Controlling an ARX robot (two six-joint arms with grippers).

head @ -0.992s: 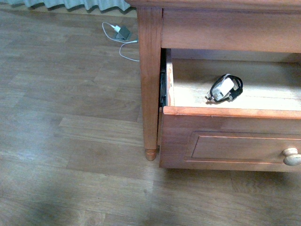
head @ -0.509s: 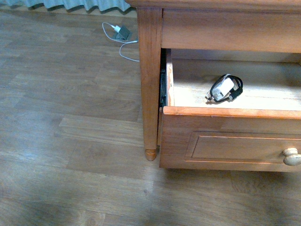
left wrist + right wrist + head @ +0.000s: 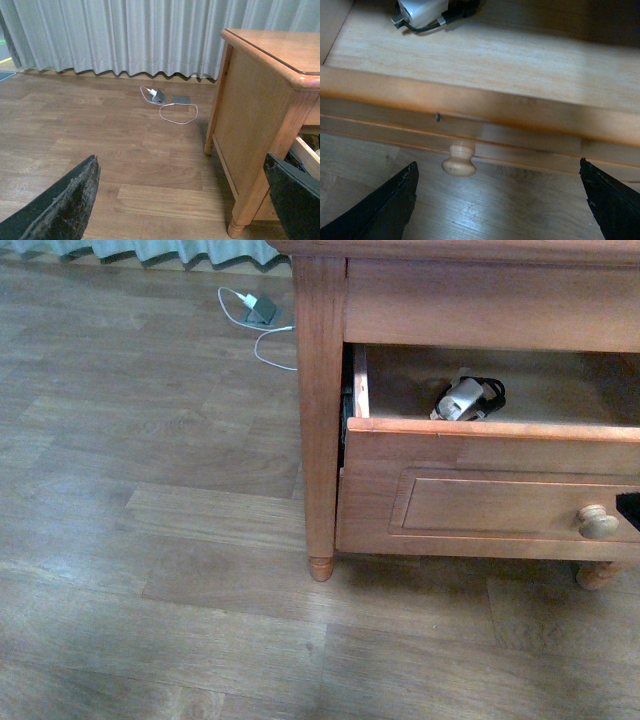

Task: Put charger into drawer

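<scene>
Front view: the charger [image 3: 463, 398] lay inside the drawer [image 3: 480, 505], at about 11 o'clock from its knob [image 3: 598, 522]; the drawer stood partly open, so placing looked done and closing remained.

Left wrist view: the left gripper [image 3: 180, 200] was spread wide, empty.

Right wrist view: the right gripper [image 3: 497, 200] gaped open before the drawer front, holding nothing.

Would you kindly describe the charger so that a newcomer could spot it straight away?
Start at the wooden table and look into its half-open drawer, the one with the round pale knob. The charger lies on the drawer's floor: a white plug block wrapped in coiled black cable. The other block, grey-green with a loose white cable, lies out on the floor by the curtain.
</scene>
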